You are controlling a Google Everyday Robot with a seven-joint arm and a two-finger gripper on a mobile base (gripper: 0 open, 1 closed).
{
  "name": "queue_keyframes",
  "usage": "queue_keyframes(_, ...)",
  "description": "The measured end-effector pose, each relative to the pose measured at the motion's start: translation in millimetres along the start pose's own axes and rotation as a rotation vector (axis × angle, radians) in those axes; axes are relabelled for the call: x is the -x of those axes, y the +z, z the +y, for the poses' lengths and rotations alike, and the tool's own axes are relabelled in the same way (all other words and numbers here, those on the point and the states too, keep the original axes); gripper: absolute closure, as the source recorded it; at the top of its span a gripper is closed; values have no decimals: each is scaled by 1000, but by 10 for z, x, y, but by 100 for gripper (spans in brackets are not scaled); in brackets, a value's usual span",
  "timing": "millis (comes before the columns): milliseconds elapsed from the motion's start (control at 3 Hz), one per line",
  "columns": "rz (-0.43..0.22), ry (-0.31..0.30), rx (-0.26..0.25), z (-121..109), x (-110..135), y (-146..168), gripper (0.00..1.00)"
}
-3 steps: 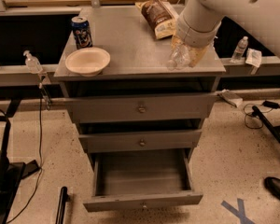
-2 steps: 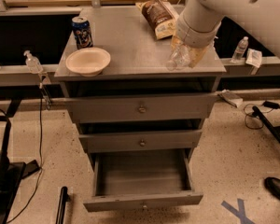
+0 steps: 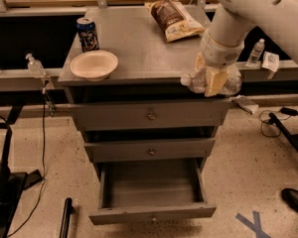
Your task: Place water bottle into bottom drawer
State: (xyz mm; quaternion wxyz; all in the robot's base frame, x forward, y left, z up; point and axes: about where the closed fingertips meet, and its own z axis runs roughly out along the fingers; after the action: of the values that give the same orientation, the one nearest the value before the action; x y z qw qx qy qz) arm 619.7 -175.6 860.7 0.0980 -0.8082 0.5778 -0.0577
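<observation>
Nearest the camera, the bottom drawer (image 3: 129, 214) is pulled well out. Its deep grey box is open to view, and a small round knob (image 3: 153, 218) sits on its flat front. Above it, the middle drawer (image 3: 114, 150) and the top drawer (image 3: 109, 116) are pushed in, with the middle one standing slightly proud of the top one.

At the bench's front right corner, the gripper (image 3: 212, 83) comes down from the white arm (image 3: 238, 19), which enters from the upper right. Its pale yellow fingers (image 3: 216, 81) are pinched around the water bottle (image 3: 192, 81). The clear crinkled bottle lies crosswise between them, roughly level. It sits right at the front edge, with both ends poking out either side of the claw. Whether it touches the bench (image 3: 144, 53) or hangs just above it cannot be told. It is nowhere near inside the open drawer below.

Near the front left corner sits a cream bowl (image 3: 94, 64), upright. Just behind it, by the left edge, stands a blue drink can (image 3: 88, 34). Toward the far edge, right of centre, a brown snack bag (image 3: 175, 19) lies flat at an angle.

Off the bench, a pump-top sanitizer bottle (image 3: 35, 66) stands on the ledge to the left. A small bottle (image 3: 257, 52) stands on the ledge to the right.
</observation>
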Motion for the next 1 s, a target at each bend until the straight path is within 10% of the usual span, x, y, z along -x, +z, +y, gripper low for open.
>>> queue_keyframes(333,-164,235,28,221,73,171,100)
queue_keyframes(1000,-526,559,-121,846,669,216,100)
